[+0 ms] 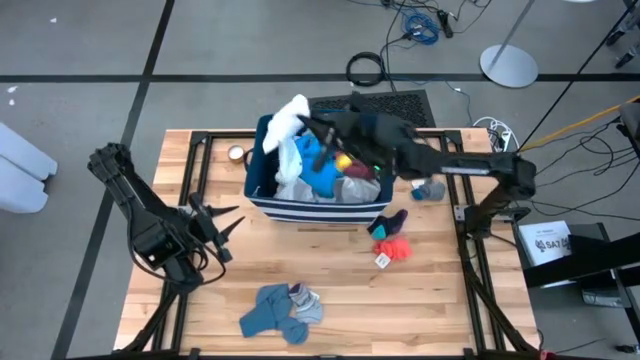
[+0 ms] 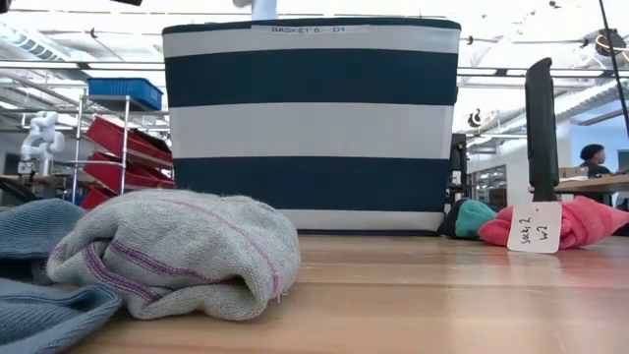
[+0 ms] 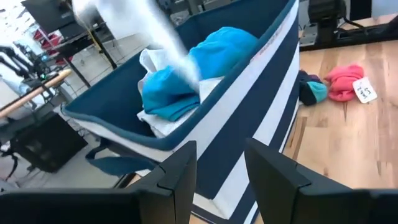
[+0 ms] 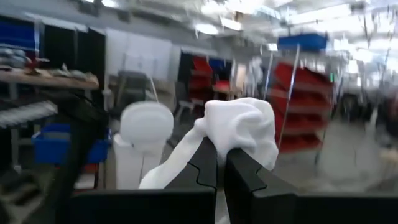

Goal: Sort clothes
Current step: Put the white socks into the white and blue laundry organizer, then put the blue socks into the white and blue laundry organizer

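A navy bin with white stripes (image 1: 262,200) (image 2: 310,128) (image 3: 249,81) stands at the table's far middle, filled with teal-blue (image 1: 325,168) (image 3: 208,56), white and grey clothes. My right gripper (image 1: 312,126) (image 4: 217,155) reaches over the bin's far left corner, shut on a white garment (image 1: 290,125) (image 4: 239,127). My left gripper (image 1: 228,232) (image 3: 221,152) stands open left of the bin, pointing at its wall, with nothing between its fingers. Grey-blue socks (image 1: 280,310) (image 2: 177,251) lie near the front edge, and red-pink ones (image 1: 395,250) (image 2: 580,221) lie right of the middle. My right gripper pinches a bunched fold of the white garment (image 4: 231,144) between its two fingers, coming roughly level from the table's right. The cloth bulges past the fingertips. Its loose end (image 1: 290,160) hangs slack down toward the bin.
A dark sock with a teal toe (image 1: 390,222) (image 3: 311,90) lies beside the red-pink ones, which carry a white tag (image 2: 536,228). Another grey-blue sock (image 1: 430,188) lies right of the bin. A roll of tape (image 1: 237,153) sits at the far left. Bare wood lies between bin and front socks.
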Controlling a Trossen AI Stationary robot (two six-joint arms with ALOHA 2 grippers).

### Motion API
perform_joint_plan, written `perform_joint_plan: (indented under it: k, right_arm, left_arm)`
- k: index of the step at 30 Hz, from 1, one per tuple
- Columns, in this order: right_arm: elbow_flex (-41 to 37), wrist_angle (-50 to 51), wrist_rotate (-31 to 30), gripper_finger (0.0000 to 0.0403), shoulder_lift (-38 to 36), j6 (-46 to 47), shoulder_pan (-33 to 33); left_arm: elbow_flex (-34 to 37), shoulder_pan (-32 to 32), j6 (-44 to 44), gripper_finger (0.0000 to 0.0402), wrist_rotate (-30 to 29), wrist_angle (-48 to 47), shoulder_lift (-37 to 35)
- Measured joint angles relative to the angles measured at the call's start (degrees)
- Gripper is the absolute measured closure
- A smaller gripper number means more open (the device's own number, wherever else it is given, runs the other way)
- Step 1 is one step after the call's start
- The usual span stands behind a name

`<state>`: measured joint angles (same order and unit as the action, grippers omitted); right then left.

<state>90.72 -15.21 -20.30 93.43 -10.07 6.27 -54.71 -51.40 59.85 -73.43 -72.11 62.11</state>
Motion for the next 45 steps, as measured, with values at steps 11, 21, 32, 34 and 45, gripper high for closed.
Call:
perform_joint_plan:
  k: [11, 21, 32, 34, 45]
  right_arm:
    - [0.5, 7.0, 12.8, 0.0402, 15.0, 14.9, 8.1]
    - [0.5, 19.5, 8.2, 0.0401, 19.1, 13.4, 8.1]
    - [2.3, 21.6, 8.1, 0.0289, 16.7, 9.2, 7.5]
    - [4.0, 24.4, 8.1, 0.0264, 16.0, 11.2, 7.5]
    - [23.4, 49.4, 11.7, 0.0198, 15.5, 14.3, 6.2]
  left_arm:
    - [-0.5, 0.0, -15.4, 0.0256, 1.2, 9.8, -0.2]
    - [-0.5, 0.0, -15.7, 0.0256, 1.6, 10.1, -0.4]
    - [-0.5, 0.0, -15.7, 0.0256, 4.0, 10.1, -0.4]
    - [-0.5, 0.0, -15.7, 0.0256, 4.0, 10.1, -0.4]
    - [-0.5, 0.0, -16.8, 0.0256, 4.4, 10.5, -0.5]
